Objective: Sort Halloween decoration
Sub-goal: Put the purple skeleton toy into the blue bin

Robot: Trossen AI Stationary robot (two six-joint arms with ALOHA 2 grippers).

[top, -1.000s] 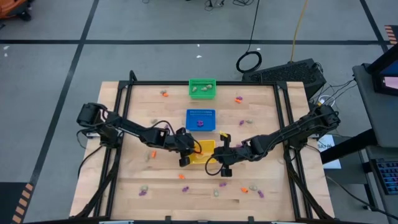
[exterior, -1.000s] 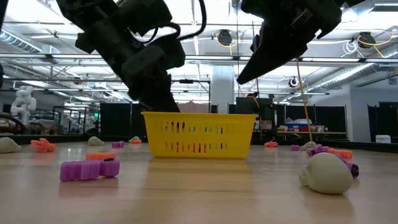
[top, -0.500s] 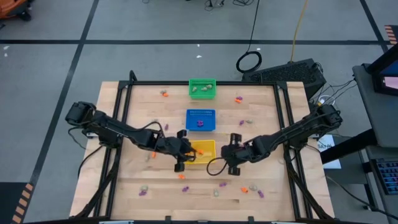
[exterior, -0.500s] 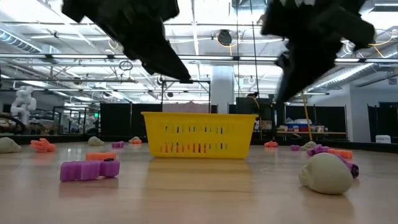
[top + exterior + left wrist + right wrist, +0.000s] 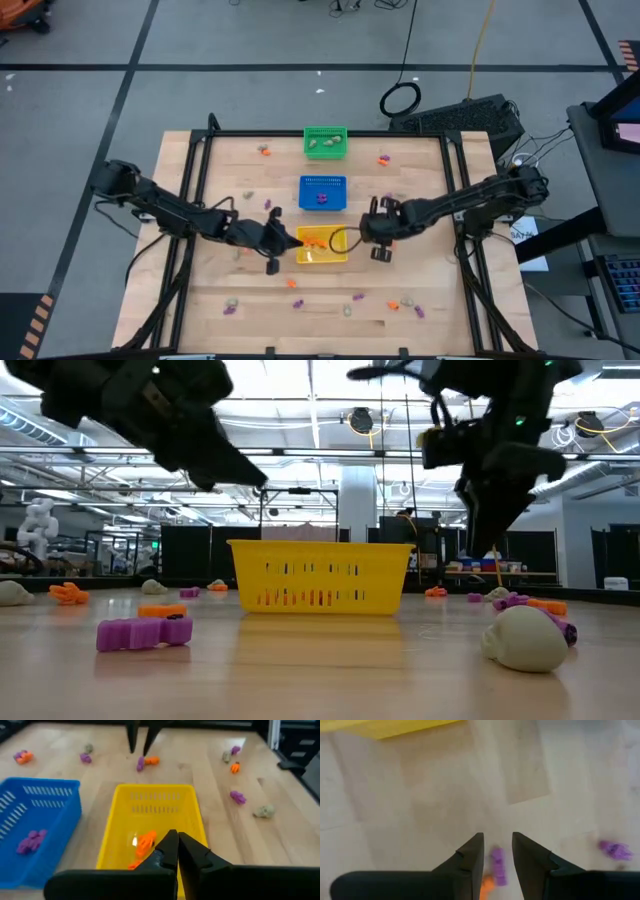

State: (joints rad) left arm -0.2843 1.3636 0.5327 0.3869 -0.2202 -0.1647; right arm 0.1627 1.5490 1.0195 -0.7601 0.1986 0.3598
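Observation:
The Halloween decoration is tiny orange, purple and pale trinkets scattered over the wooden table. A yellow basket (image 5: 322, 245) holds orange ones (image 5: 145, 842). My left gripper (image 5: 175, 837) hovers shut just off that basket's left side (image 5: 292, 241), pointing at it, with nothing between its fingers. My right gripper (image 5: 496, 840) is open to the right of the basket (image 5: 381, 254) and points steeply down. Below its fingers a purple trinket (image 5: 497, 865) and an orange one (image 5: 487, 882) lie on the table. The blue basket (image 5: 322, 192) holds a purple trinket (image 5: 30, 840); the green basket (image 5: 325, 142) holds pale ones.
Loose trinkets lie near the front edge (image 5: 358, 296), (image 5: 405, 302), (image 5: 230, 305) and near the far edge (image 5: 265, 150), (image 5: 383, 158). In the low view a purple piece (image 5: 145, 632) and a pale skull (image 5: 525, 638) sit close by. Black frame rails (image 5: 190, 200) border the table.
My left gripper has drawn back from over the yellow basket toward the table's left edge and risen a little. My right gripper has moved away from the basket toward the right edge, sunk slightly and tipped to point steeply down.

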